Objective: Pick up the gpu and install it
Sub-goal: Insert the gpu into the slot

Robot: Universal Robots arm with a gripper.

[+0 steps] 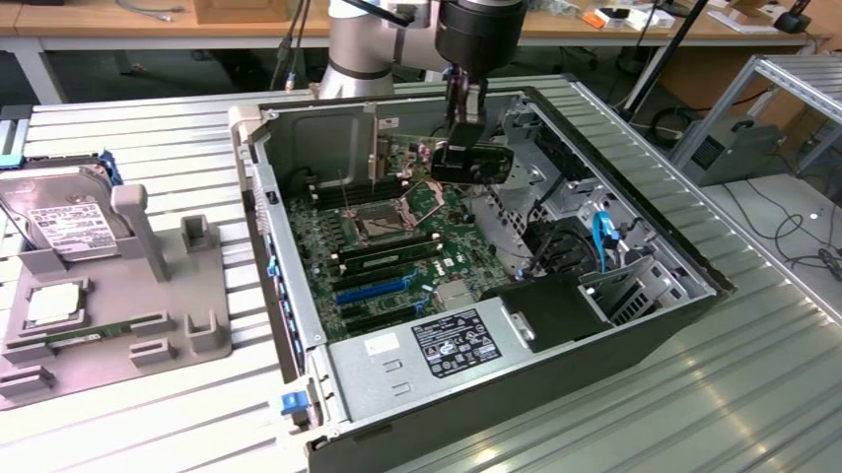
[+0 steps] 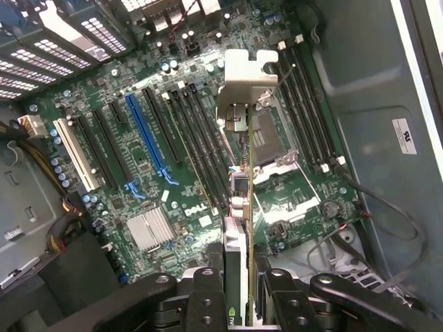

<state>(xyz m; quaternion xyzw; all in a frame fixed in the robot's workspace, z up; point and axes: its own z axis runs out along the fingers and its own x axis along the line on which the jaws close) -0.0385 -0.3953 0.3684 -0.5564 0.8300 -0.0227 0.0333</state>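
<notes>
Hand (image 2: 241,299) clamps gpu (image 2: 241,187) edge-on, above motherboard (image 2: 187,207).

Metal table (image 1: 158,128), open computer case (image 1: 526,389), grey holder (image 1: 197,340)

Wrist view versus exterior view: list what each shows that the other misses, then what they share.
Wrist view: the gpu seen edge-on, clamped in the gripper; the board's DELL lettering. Exterior view: the hard drive in a grey fixture outside the case. Both: the motherboard inside the open case.
</notes>
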